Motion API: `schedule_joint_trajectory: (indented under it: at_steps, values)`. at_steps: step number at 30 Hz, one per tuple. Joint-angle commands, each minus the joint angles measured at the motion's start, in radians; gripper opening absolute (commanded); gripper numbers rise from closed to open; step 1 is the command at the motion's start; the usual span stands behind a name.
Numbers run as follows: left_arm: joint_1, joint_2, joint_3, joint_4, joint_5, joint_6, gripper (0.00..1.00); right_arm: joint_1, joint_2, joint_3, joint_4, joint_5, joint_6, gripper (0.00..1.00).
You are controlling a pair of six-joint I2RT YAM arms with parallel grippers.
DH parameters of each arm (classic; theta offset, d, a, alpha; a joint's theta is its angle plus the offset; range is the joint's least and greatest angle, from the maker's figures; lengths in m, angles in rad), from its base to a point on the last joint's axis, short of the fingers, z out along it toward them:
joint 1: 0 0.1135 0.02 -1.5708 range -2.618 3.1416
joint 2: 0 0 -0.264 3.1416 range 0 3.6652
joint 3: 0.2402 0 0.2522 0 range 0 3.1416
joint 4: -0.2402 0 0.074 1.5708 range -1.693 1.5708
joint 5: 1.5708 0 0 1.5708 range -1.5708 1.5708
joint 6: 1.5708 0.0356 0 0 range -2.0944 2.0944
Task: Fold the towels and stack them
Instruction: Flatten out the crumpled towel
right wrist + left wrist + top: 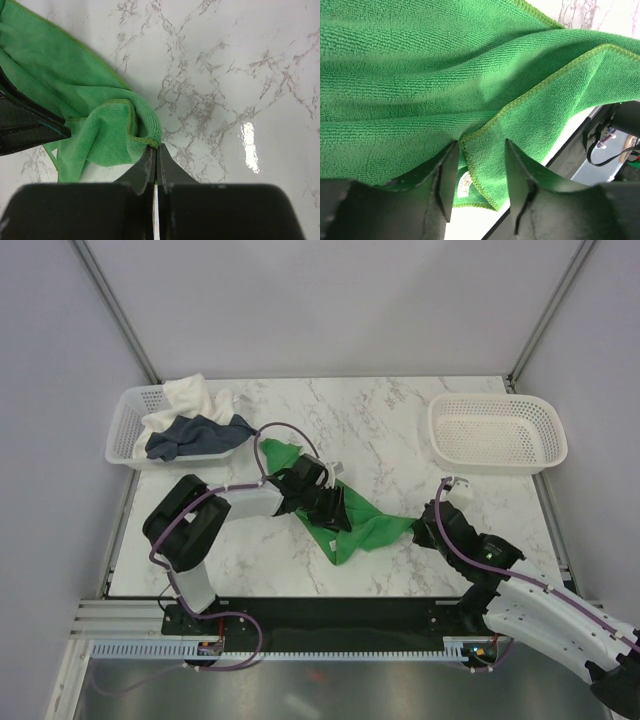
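Hem of green towel [75,107] (marble [225,75] beyond)

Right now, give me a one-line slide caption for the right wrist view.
Shut right gripper with its tips at the green towel's bunched corner above the marble table.

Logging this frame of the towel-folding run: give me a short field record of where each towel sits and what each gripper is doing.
green towel: unfolded, rumpled, lying diagonally on the table
navy towel: bunched in the left basket
white towel: same basket, heaped behind the navy one
left gripper: open over the green towel, hem running between its fingers
right gripper: shut, tips at the green towel's folded corner; pinch unclear
right basket: far right of table
stack: not started
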Motion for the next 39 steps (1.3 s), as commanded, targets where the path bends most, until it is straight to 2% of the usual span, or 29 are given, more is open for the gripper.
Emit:
schedule_joint_trajectory:
  at_steps: [1,2,5,8,10,12,16,19,21,24,25,26,28,29,33,39]
  values:
    - [-0.024,0.017,0.027,-0.010,-0.026,-0.007,0.48,0.001,0.002,0.033,0.028,0.001,-0.012,0.00]
    - [-0.025,0.014,0.027,-0.007,-0.017,-0.010,0.44,0.002,0.003,0.035,0.030,0.000,-0.013,0.00]
    - [-0.025,-0.025,0.024,-0.001,0.001,-0.024,0.16,0.002,0.008,0.041,0.034,-0.002,-0.020,0.00]
    - [-0.025,-0.091,0.036,-0.012,0.009,-0.034,0.02,0.002,0.025,0.082,0.033,0.004,-0.047,0.00]
    - [-0.024,-0.134,0.064,-0.033,0.001,-0.034,0.02,0.002,0.030,0.111,0.027,0.014,-0.072,0.00]
    - [-0.024,-0.197,0.103,-0.128,-0.043,-0.018,0.02,0.002,0.034,0.168,0.016,0.052,-0.093,0.00]
    - [-0.022,-0.328,0.293,-0.324,-0.187,0.060,0.02,0.002,0.072,0.372,-0.055,0.173,-0.180,0.00]
    - [-0.024,-0.448,0.433,-0.433,-0.278,0.114,0.02,0.002,0.102,0.559,-0.055,0.228,-0.326,0.00]
    - [-0.025,-0.501,0.496,-0.449,-0.313,0.137,0.02,0.002,0.125,0.686,-0.003,0.236,-0.452,0.00]
    - [-0.025,-0.584,0.640,-0.484,-0.397,0.172,0.02,0.002,0.140,0.811,0.149,0.152,-0.639,0.00]
    - [-0.024,-0.595,0.723,-0.495,-0.422,0.189,0.02,0.002,0.141,0.832,0.190,0.047,-0.677,0.00]
    - [-0.025,-0.605,0.761,-0.519,-0.462,0.224,0.02,0.002,0.149,0.879,0.245,0.014,-0.705,0.00]
    - [-0.024,-0.602,0.881,-0.545,-0.473,0.264,0.02,0.002,0.174,0.949,0.251,-0.064,-0.750,0.00]
    - [-0.025,-0.601,0.913,-0.570,-0.468,0.294,0.02,0.002,0.200,1.022,0.232,-0.086,-0.759,0.00]
    - [-0.025,-0.618,1.041,-0.596,-0.456,0.298,0.02,0.002,0.218,1.124,0.228,-0.213,-0.756,0.00]
    - [-0.025,-0.622,1.073,-0.624,-0.416,0.307,0.02,0.002,0.229,1.173,0.258,-0.281,-0.716,0.00]
